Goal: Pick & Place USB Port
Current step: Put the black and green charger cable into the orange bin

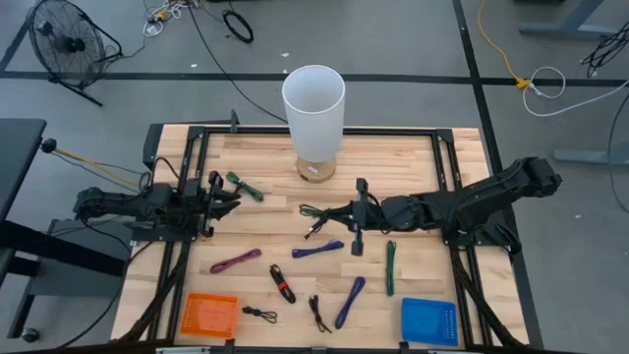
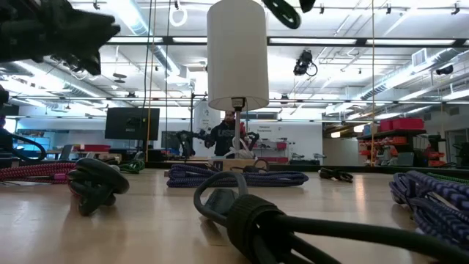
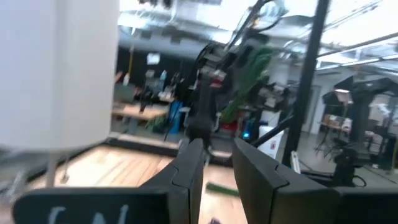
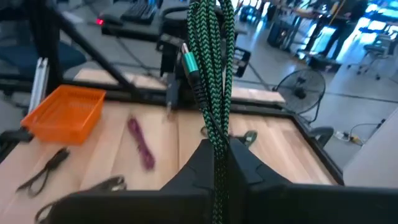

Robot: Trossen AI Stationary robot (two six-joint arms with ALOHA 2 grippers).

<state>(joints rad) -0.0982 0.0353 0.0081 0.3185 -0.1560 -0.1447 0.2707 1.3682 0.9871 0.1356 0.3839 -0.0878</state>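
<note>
clamped between the two fingers of the right claw (image 4: 217, 163) is a green braided cable (image 4: 210, 74), its folded loops standing up out of the grip with the plug end showing at the side. from above, the right claw (image 1: 356, 218) hangs over the middle of the desk (image 1: 265, 157), with the same green cable (image 1: 316, 210) trailing toward the left arm. so the pick looks done; the carry to a bin and the release are left, and i cannot tell which bin is meant.

across the desk the left claw (image 1: 214, 193) hovers near the left edge, its fingers slightly apart and holding nothing, with another green cable (image 1: 244, 186) just beside it.

many cables remain loose: a blue cable (image 1: 317, 250) and a dark green one (image 1: 390, 267) near the right claw, a purple cable (image 1: 235, 261), a red and black one (image 1: 282, 282), two small black cables (image 1: 259, 314) and a second blue cable (image 1: 349, 301) toward the front. an orange bin (image 1: 208, 316) sits at the front left and a blue bin (image 1: 429, 321) at the front right. the tall white lamp (image 1: 314, 120) stands at the back, clear of any likely path, though loose cables lie between the claw and either bin.
</note>
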